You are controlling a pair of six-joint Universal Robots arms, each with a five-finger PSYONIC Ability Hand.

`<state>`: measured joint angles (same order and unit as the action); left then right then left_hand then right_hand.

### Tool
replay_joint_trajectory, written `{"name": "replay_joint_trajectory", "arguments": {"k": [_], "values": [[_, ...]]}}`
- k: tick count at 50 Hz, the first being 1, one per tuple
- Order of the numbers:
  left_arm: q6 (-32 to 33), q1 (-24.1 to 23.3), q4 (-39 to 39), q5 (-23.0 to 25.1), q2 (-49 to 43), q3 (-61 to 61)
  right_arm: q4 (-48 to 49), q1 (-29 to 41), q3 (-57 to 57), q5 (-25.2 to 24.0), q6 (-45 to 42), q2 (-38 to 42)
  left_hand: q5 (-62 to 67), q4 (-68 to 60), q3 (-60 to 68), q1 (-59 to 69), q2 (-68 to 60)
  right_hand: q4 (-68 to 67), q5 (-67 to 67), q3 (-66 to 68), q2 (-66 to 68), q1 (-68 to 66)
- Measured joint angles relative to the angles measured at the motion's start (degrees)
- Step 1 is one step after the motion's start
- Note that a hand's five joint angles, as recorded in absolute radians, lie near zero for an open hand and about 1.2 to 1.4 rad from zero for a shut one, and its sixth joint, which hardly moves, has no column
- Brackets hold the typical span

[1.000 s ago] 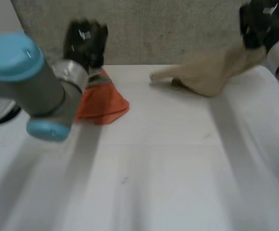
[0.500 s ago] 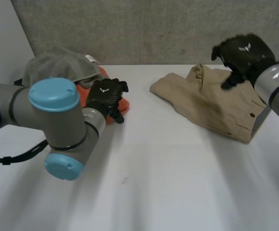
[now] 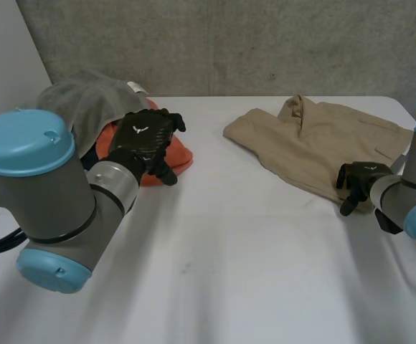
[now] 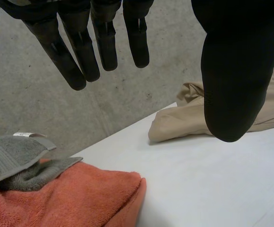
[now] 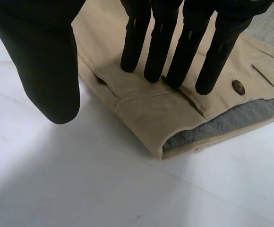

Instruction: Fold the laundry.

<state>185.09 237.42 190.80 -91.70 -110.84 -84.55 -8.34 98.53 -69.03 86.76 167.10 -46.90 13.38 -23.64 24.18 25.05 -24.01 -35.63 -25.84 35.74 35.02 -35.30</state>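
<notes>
Over at the far left of the white table [image 3: 215, 272] there's a small heap of laundry: a grey towel [image 3: 86, 100] draped over the top of an orange towel [image 3: 178, 155]. The left hand [image 3: 145, 137] hangs just above the orange towel, on its near right side, with the bulky left arm [image 3: 57, 193] reaching in from the near left. From its wrist camera the fingers [image 4: 104, 45] are straight and spread well clear of the thumb [image 4: 231, 75], with nothing between them, so that hand is open and empty; below it lie the orange towel [image 4: 75, 198] and the grey towel [image 4: 7, 158] lying over part of it. Across the table, on the far right, a khaki garment [image 3: 315, 136] lies flat and partly folded, well apart from the towels. The right hand [image 3: 357, 179] is at the garment's near right end, by the waistband. Its wrist camera shows the fingers [image 5: 160, 42] straight, tips down on or just over the khaki garment [image 5: 141, 104] near a brown button [image 5: 238, 87], while the thumb [image 5: 47, 61] stands off to the side over bare table [image 5: 80, 189]; nothing is pinched, so that hand is open too. I cannot tell whether the fingertips actually press the cloth. A grey lining [image 5: 231, 120] shows along the waistband's open edge
</notes>
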Motion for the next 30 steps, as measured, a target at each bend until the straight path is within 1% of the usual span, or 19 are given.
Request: {"name": "replay_joint_trajectory", "arguments": {"k": [3, 5, 7, 8, 9, 11, 14, 18, 19, 22, 27, 28, 29, 30], "values": [[0.1, 0.5, 0.7, 0.1, 0.2, -0.7, 1.2, -0.1, 0.9, 0.3, -1.7, 1.8, 0.0, 0.0, 0.0, 0.0, 0.0, -0.6, -0.7, 0.6, 0.1, -0.3], [0.1, 0.7, 0.9, 0.1, 0.3, -0.9, 1.7, -0.2, 1.3, 0.4, -2.3, 2.5, 0.0, 0.0, 0.0, 0.0, 0.0, -4.2, -4.3, 4.3, 3.1, -4.2], [0.1, 1.1, 1.1, 0.1, 0.3, -1.2, 2.7, -0.4, 1.6, 0.5, -3.0, 3.1, 0.0, 0.0, 0.0, 0.0, 0.0, -17.6, -17.5, 17.2, 17.8, -10.9], [0.1, 1.1, 1.1, 0.1, 0.3, -1.2, 2.8, -0.5, 1.6, 0.6, -3.1, 3.1, 0.0, 0.0, 0.0, 0.0, 0.0, -19.9, -19.8, 19.3, 20.1, -12.2], [0.0, 1.4, 1.1, 0.1, 0.3, -1.3, 3.6, -0.7, 1.7, 0.7, -3.4, 3.4, 0.0, 0.0, 0.0, 0.0, 0.0, -28.8, -27.8, 26.1, 26.8, -14.3], [0.0, 1.5, 1.1, 0.1, 0.3, -1.4, 4.5, -0.8, 1.5, 0.8, -3.6, 3.2, 0.0, 0.0, 0.0, 0.0, 0.1, -31.8, -30.9, 28.4, 28.1, -14.3], [0.1, 1.8, 1.1, 0.1, 0.2, -1.5, 6.1, -0.7, 0.9, 0.8, -3.6, 1.5, -0.5, 0.3, -0.3, -0.1, 0.3, -32.8, -32.1, 31.9, 31.3, -14.3], [0.1, 1.9, 1.1, 0.0, 0.1, -1.6, 8.1, -0.4, -0.3, 0.6, -3.6, -1.7, -0.8, 0.7, -0.6, -1.3, 0.6, -32.8, -32.4, 32.2, 31.4, -14.3], [0.1, 1.9, 1.1, -0.1, 0.1, -1.6, 9.5, -0.1, -1.1, 0.2, -3.5, -3.8, -0.8, 0.7, -0.6, -1.4, 0.6, -32.8, -32.4, 32.2, 31.4, -14.3], [0.0, 1.9, 1.1, -0.1, 0.2, -1.6, 11.6, 0.4, -2.0, -0.8, -3.6, -6.3, -0.8, 0.7, -0.6, -1.4, 0.6, -32.8, -32.4, 32.2, 31.4, -14.3], [-0.1, 1.8, 1.0, -0.2, 0.3, -1.6, 12.5, 0.8, -2.0, -2.2, -4.0, -6.8, -0.8, 0.7, -0.6, -1.4, 0.6, -32.8, -32.4, 32.2, 31.4, -14.3], [-0.1, 1.7, 1.0, -0.2, 0.3, -1.6, 12.3, 0.8, -1.8, -2.4, -4.2, -6.4, -0.8, 0.7, -0.6, -1.4, 0.6, -31.9, -31.5, 31.0, 30.6, -16.2], [-0.1, 1.7, 0.9, -0.3, 0.3, -1.7, 11.9, 0.8, -1.5, -2.5, -4.3, -5.9, -0.8, 0.7, -0.6, -1.4, 0.6, -27.6, -27.3, 27.2, 27.4, -19.7], [-0.1, 1.7, 0.9, -0.3, 0.3, -1.7, 11.6, 0.7, -1.2, -2.6, -4.5, -5.4, -0.8, 0.7, -0.6, -1.4, 0.6, -25.9, -25.7, 25.4, 25.7, -20.6]]}}
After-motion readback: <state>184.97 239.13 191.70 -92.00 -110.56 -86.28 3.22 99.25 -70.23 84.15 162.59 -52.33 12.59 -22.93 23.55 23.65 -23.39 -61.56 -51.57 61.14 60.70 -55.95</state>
